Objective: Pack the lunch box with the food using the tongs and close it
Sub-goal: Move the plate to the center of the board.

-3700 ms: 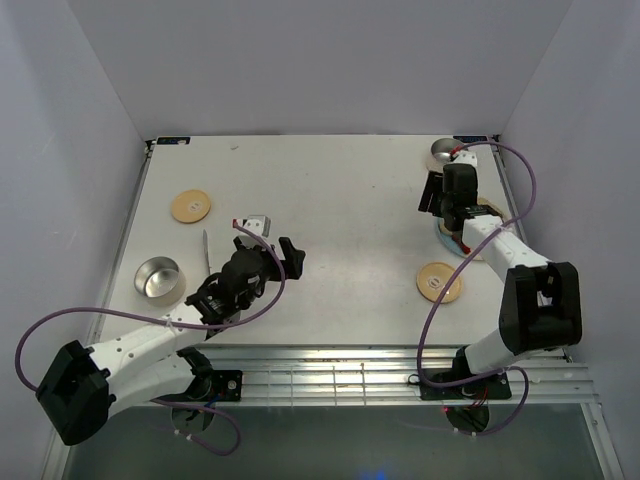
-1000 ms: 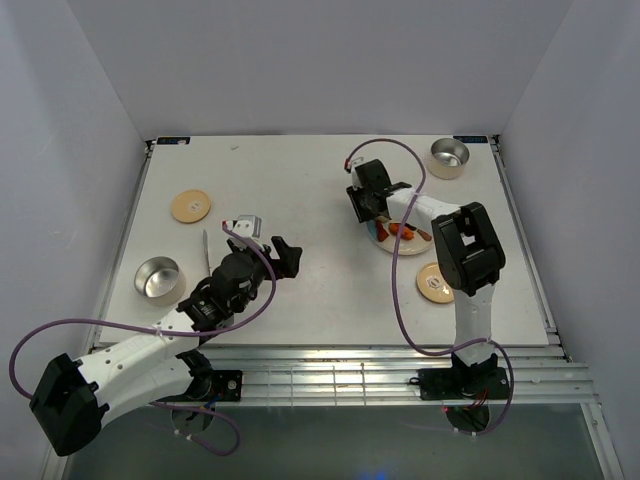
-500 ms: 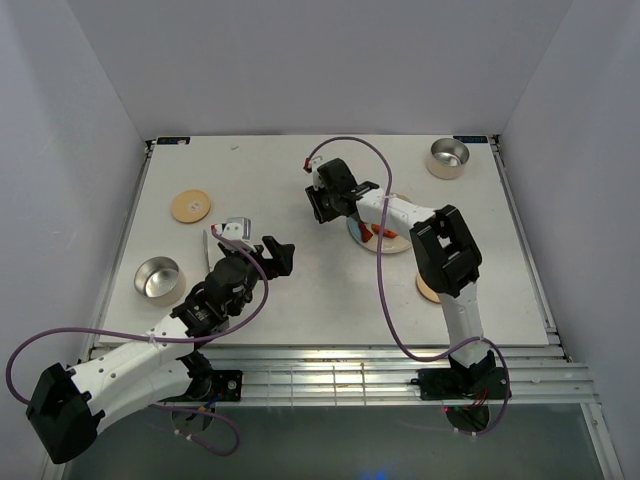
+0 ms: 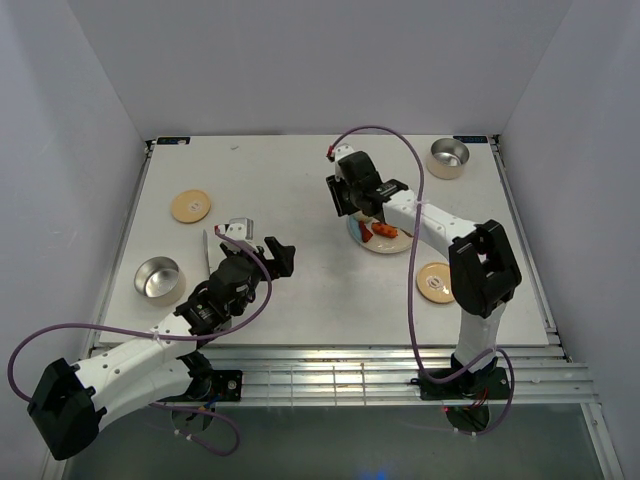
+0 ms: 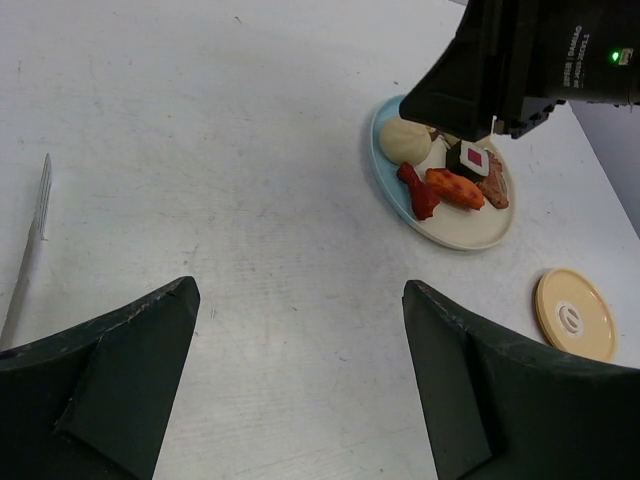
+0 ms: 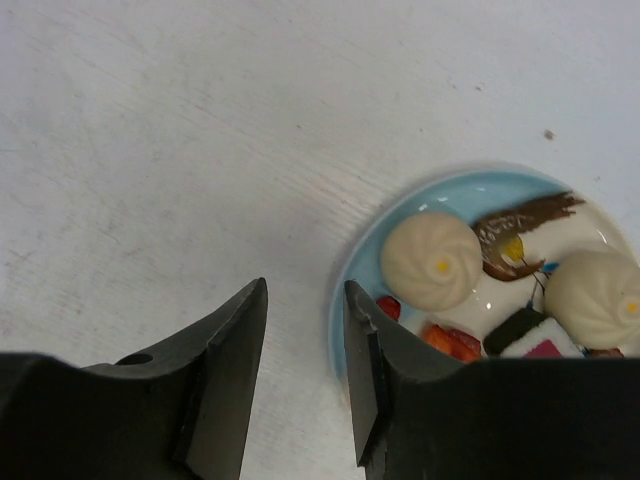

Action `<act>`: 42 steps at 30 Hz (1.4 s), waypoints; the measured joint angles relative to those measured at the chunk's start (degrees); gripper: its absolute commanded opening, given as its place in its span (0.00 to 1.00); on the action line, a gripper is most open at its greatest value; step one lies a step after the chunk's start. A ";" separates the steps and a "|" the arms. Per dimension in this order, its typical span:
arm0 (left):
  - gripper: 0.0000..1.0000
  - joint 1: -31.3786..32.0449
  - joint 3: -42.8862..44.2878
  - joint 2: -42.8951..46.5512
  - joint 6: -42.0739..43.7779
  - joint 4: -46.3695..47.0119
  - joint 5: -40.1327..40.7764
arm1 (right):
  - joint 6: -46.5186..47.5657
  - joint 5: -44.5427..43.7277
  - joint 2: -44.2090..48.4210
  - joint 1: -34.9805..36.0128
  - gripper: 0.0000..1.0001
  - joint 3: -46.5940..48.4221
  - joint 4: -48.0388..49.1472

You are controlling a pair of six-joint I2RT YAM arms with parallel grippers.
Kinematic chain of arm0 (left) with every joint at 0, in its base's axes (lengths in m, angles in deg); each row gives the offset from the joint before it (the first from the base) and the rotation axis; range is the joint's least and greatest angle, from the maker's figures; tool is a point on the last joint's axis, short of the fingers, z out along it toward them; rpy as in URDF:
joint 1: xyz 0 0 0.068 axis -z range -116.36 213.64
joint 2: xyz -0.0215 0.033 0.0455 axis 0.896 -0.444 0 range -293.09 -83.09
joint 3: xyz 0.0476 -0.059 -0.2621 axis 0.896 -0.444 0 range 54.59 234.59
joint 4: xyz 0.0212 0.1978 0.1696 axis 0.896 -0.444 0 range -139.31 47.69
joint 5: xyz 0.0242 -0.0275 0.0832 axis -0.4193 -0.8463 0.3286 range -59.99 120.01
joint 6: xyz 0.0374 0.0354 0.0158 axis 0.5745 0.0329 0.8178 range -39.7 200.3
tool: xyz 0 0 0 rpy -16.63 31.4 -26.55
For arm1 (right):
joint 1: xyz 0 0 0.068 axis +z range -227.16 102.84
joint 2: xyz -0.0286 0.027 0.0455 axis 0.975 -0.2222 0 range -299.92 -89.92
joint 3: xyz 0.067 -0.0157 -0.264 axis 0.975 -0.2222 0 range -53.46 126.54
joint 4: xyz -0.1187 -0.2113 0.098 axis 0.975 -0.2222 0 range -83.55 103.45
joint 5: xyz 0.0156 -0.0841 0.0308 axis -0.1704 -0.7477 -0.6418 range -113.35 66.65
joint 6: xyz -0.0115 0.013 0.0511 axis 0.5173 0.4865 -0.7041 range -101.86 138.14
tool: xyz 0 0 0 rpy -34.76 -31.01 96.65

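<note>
The left gripper hung wide open, empty. The tongs lay on the table to its left, long axis near-to-far, nearer this arm. The right gripper, jaws slightly parted and empty, hovered beside the food on the plate.

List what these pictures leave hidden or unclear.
- Top view: the right gripper covers part of the plate; the food is too small to sort.
- Left wrist view: the tongs run off the left edge.
- Right wrist view: the fingers hide part of the plate and food.
</note>
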 measured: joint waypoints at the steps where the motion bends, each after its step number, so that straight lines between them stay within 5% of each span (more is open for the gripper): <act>1: 0.93 0.04 0.00 0.00 0.00 0.02 0.04 | 0.13 -0.44 0.96 -0.46 0.42 -1.33 0.07; 9: 0.93 0.07 -0.04 -0.63 0.00 -0.02 0.37 | 1.03 0.09 0.83 -2.58 0.43 -9.29 0.00; 42: 0.93 0.09 -0.09 -1.92 0.15 0.11 0.81 | -0.33 10.93 -8.96 -3.26 0.42 -4.79 4.92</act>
